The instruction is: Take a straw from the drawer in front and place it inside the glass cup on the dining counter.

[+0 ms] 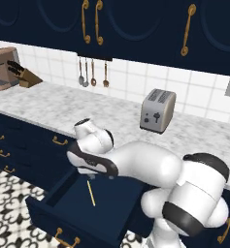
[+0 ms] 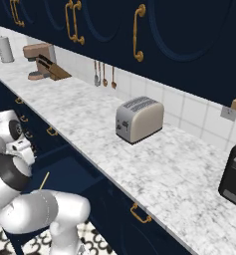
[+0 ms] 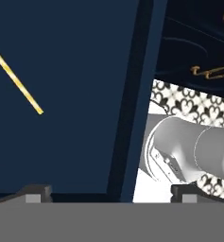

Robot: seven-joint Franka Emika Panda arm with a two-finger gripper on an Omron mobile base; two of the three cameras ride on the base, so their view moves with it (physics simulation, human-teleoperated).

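The wide navy drawer (image 1: 114, 196) stands pulled out below the marble worktop, its curved brass handle (image 1: 68, 239) on the front. A thin yellowish straw (image 1: 90, 192) lies on its floor and also shows beside my arm as the straw (image 2: 44, 180). My gripper (image 3: 111, 194) hangs open over the drawer near its side wall (image 3: 132, 94), nothing between its fingertips (image 3: 35, 193). In the hand view the straw (image 3: 18, 82) lies off to the upper left, apart from the fingers. The glass cup and the dining counter are out of view.
A silver toaster (image 1: 157, 110) stands on the marble worktop (image 1: 63, 109). A coffee machine (image 1: 4, 68) and a knife block (image 1: 24, 75) sit at the far left. Narrow stacked drawers (image 1: 9, 147) lie left of the open one, and a black appliance (image 2: 234, 174) at the right.
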